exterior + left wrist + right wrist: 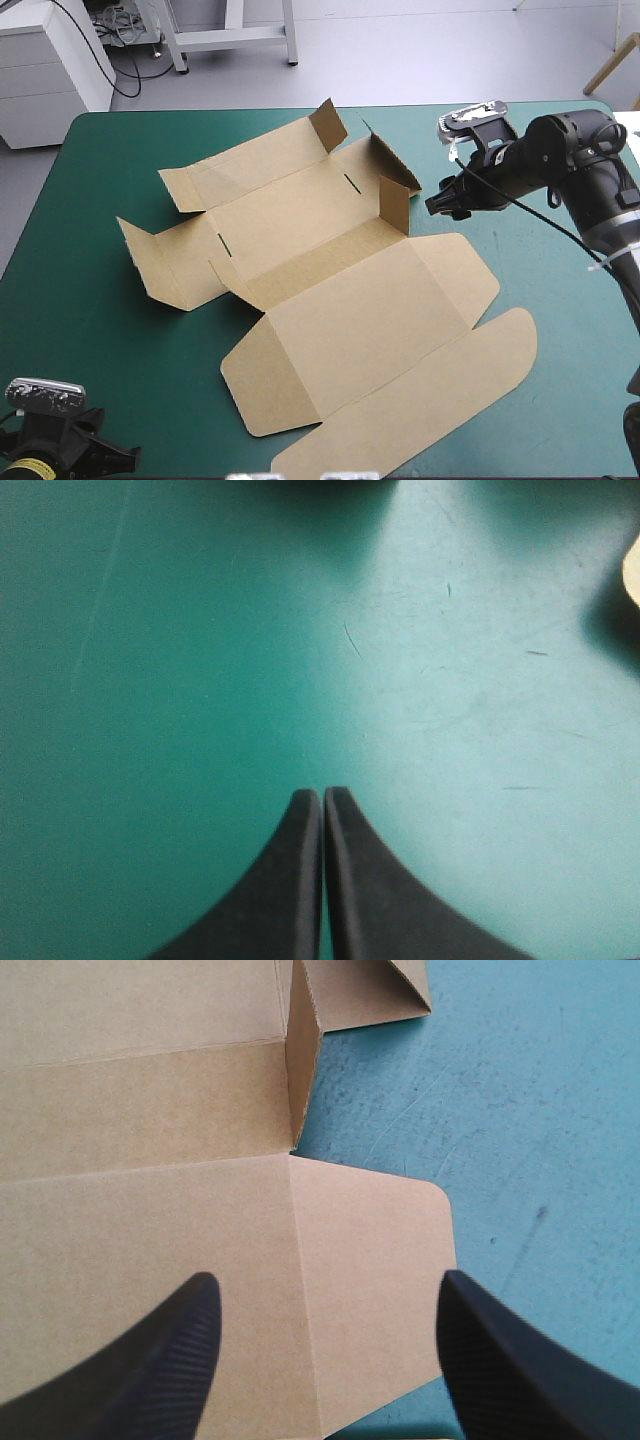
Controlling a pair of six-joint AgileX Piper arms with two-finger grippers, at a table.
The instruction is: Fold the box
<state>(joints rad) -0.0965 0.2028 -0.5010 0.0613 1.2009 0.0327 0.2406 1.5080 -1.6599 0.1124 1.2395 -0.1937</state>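
On the middle of the table (90, 300), the box (330, 290) lies opened out as one brown sheet. Most of its panels are flat on the teal-green cover. Only a few small flaps along the far half stand up, and no wall is raised or tucked. I judge the folding to be at its very start.

My right tool (447, 202) hangs at the box's right side with its black fingers spread wide and gripping nothing. In its own view the right tool (328, 1280) looks down on the rounded flap (375, 1280), which lies flat on the table. Just beyond that flap is the upright flap (303, 1070). My left tool (105, 455) waits at the near left corner, well apart from the board. Seen from its wrist, the left tool (322, 792) has its fingers pressed together over bare cover.

The step in hand, as I read it, is choosing the first flap on the right side. The next move calls for lowering the open fingers so that one slips under the rounded flap's edge. Then I pinch it. The sheet looks light and may slide, so my left tool should probably come in and pin the near panel.
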